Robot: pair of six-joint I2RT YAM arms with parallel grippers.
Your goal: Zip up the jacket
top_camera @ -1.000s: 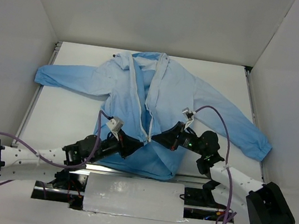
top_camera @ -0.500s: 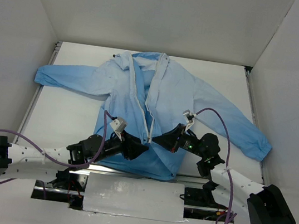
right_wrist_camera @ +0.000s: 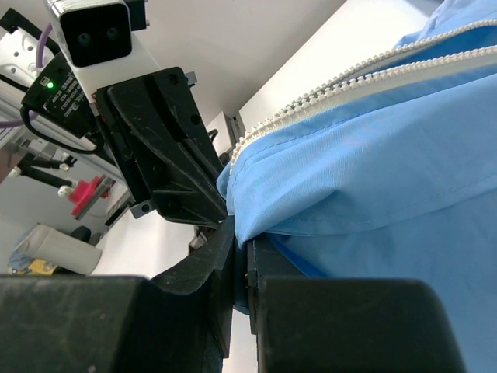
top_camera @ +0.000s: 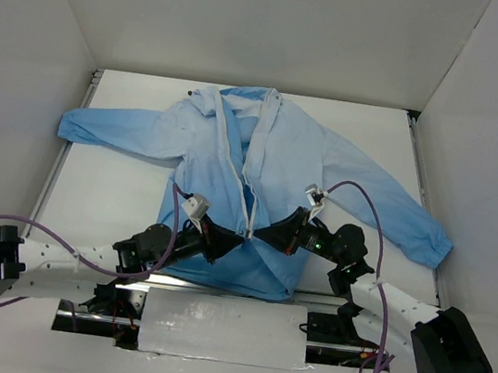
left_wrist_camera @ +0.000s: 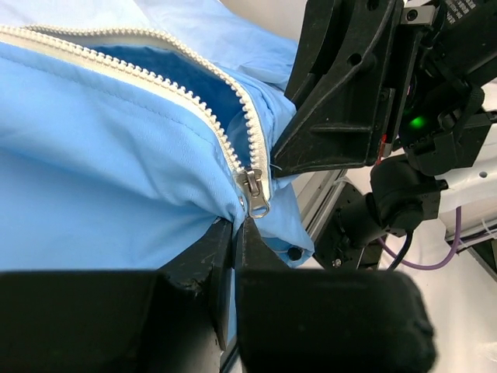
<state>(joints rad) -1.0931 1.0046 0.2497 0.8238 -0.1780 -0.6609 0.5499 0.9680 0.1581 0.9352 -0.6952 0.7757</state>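
Two tools tip to tip at the near hem of the jacket (top_camera: 296,156), almost touching. Left tool (left_wrist_camera: 235,227) closed to a sliver, pinching light-blue fabric directly under the zipper slider (left_wrist_camera: 254,194). Right tool (right_wrist_camera: 238,235) closed just as tight on a fold of the opposite front panel, immediately across from the left tool's tip. Slider low on the track, right above the left tool, with only a short length joined beneath it. White zipper teeth (left_wrist_camera: 167,81) splitting just past the slider and running away from both tools in two separate rows. Beyond the tools, jacket flat on the white worktop (top_camera: 103,188), front open up the middle. One sleeve (top_camera: 112,131) stretched out past the left tool's side, the other sleeve (top_camera: 404,214) angled out past the right tool's side. Collar (top_camera: 248,97) farthest from both tools, at the back of the worktop.
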